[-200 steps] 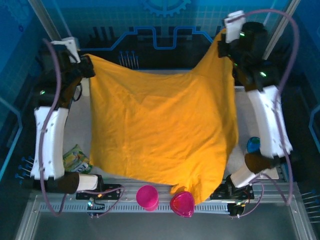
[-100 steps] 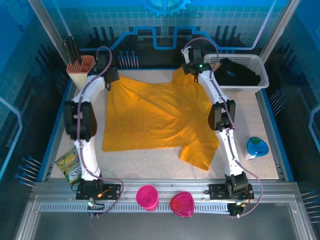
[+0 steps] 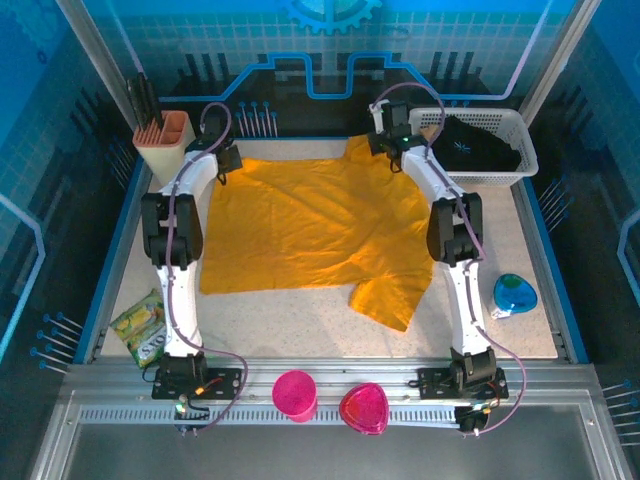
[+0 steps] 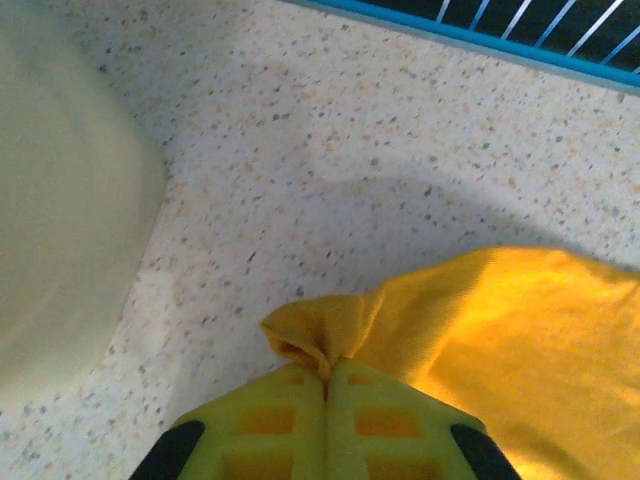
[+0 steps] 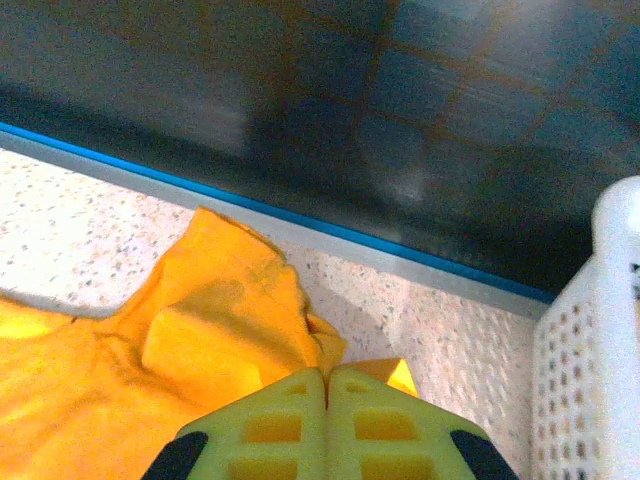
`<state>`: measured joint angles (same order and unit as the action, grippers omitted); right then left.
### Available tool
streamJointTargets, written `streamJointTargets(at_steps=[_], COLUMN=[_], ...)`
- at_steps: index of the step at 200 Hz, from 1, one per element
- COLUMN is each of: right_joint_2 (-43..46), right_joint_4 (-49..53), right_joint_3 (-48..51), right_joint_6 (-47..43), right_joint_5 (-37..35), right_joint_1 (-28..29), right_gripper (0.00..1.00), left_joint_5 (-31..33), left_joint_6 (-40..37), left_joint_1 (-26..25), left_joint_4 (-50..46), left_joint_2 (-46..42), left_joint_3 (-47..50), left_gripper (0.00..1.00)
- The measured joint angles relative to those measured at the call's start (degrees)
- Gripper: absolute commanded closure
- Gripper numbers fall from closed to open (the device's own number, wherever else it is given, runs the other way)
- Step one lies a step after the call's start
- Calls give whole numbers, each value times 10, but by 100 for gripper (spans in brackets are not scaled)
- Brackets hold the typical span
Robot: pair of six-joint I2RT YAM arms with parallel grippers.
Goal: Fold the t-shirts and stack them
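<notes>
Right now you have the t-shirt [image 3: 310, 225] spread mostly flat on the bench [image 3: 300, 325]. It is orange-yellow and lies across the middle and far part of the surface. One flap juts toward the near edge on the right side.

Your left gripper [image 3: 228, 160] sits at the far-left corner of the cloth. From the left wrist, its yellow fingers [image 4: 270, 420] are pressed together at the left gripper [image 4: 327, 368], pinching a small pucker of the t-shirt [image 4: 500, 330] above the speckled bench [image 4: 330, 130].

Your right gripper [image 3: 385, 140] is at the far-right corner, just beside a white basket [image 3: 520, 172] that holds a dark garment [image 3: 480, 145]. In the right wrist view that gripper [image 5: 326, 378] is likewise clenched, with the t-shirt [image 5: 200, 340] bunched at its tips and the perforated basket wall [image 5: 595, 380] close on the right (the fabric here is rumpled, not flat).

Elsewhere on the bench, a holder [image 3: 160, 140] of dark sticks stands at the far left, a snack packet [image 3: 140, 328] lies near the left arm's base, and a blue object [image 3: 514, 295] rests at the right. Two pink cups [image 3: 294, 393] sit on the near rail.
</notes>
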<state>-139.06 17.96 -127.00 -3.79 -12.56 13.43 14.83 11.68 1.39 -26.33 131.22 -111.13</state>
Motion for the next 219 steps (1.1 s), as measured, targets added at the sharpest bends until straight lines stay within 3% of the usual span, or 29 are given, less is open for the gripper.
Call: streamJointTargets(at_steps=[57,120,219], right_joint_2=[191,316,507], right_joint_4=[-83,-139,-188], right_joint_3=[246,458,687], right_joint_6=[39,74,112], right_joint_5=[18,26,26], right_joint_1=[0,0,0], right_gripper=[100,100,100], left_joint_5=[0,-1,-27], left_joint_6=[-14,-27,-19], left_joint_1=[22,30,30], left_joint_4=[27,45,75], left_joint_2=[-73,-129,-254], left_joint_3=[101,167,332], left_gripper=[100,100,100])
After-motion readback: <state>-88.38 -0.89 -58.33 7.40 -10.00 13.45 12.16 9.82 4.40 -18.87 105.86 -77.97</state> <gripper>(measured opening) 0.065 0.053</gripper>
